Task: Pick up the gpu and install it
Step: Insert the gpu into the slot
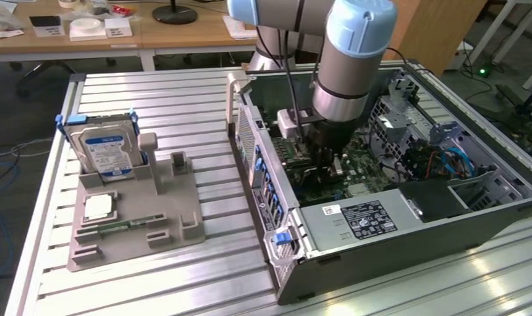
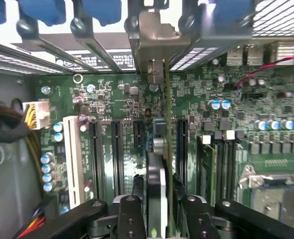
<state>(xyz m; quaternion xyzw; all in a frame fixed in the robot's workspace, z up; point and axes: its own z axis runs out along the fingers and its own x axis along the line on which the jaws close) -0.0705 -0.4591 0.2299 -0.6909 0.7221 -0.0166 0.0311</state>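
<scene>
Green-edged gpu (image 2: 159,164) seen edge-on, silver bracket toward case wall, gripper (image 2: 159,211) fingers clamped on it, above motherboard (image 2: 112,99) slots.

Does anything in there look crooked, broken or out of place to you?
Nothing stands out. The gripper holds the gpu edge-on and upright over the green motherboard inside the open computer case. On the gray holder beside the case, the hard drive stands neatly in its slot.

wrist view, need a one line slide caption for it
Gripper holds the gpu edge-on above the motherboard expansion slots inside the open computer case.
</scene>
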